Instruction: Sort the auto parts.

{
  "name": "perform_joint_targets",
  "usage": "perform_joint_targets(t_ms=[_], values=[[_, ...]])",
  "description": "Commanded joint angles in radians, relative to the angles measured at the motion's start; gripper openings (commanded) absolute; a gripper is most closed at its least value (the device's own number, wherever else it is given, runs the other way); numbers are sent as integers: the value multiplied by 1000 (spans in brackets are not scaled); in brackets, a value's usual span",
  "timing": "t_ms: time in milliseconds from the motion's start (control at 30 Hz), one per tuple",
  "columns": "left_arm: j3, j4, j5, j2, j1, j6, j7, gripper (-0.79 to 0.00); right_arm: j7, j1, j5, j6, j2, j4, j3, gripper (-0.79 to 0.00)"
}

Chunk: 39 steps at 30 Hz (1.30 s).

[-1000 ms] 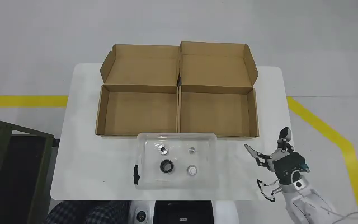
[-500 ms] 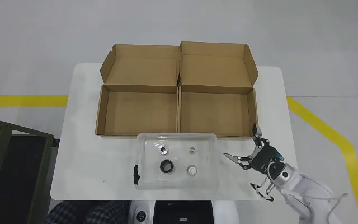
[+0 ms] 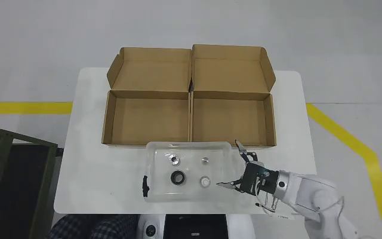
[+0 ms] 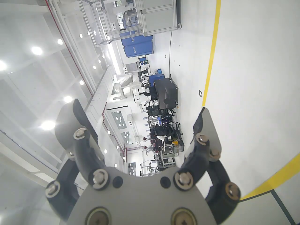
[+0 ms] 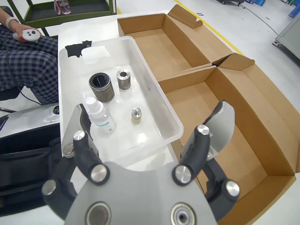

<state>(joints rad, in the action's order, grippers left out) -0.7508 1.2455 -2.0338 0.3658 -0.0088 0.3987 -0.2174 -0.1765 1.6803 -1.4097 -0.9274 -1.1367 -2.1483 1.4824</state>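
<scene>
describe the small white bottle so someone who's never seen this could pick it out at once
On the white table, next to the two open cardboard boxes, sits a clear plastic tray holding four small items. The bottle stands upright beside the large dark cylinder. It alone is white plastic with a cap and label, while its three neighbours are metal.

White right arm, black-linked claw — silver fingers, round screws

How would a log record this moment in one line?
right gripper: open, at end of clear plastic tray | left gripper: open, facing room | four small parts: in tray | two brown cardboard boxes: behind tray
</scene>
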Motion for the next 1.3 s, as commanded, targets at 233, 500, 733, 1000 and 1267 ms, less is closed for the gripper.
perform_joint_targets(t_ms=[233,500,733,1000,1267], values=[[0,0,0,0,0,0,0,0,-117,-54,-53,12,1,-5,-132,0],[0,0,0,0,0,0,0,0,-184,-98,-58,17,4,25,-197,0],[0,0,0,0,0,0,0,0,-240,-127,-42,30,6,60,-234,0],[0,0,0,0,0,0,0,0,-278,-152,-43,51,9,90,-271,0],[0,0,0,0,0,0,0,0,-298,-163,-39,52,14,110,-300,0]])
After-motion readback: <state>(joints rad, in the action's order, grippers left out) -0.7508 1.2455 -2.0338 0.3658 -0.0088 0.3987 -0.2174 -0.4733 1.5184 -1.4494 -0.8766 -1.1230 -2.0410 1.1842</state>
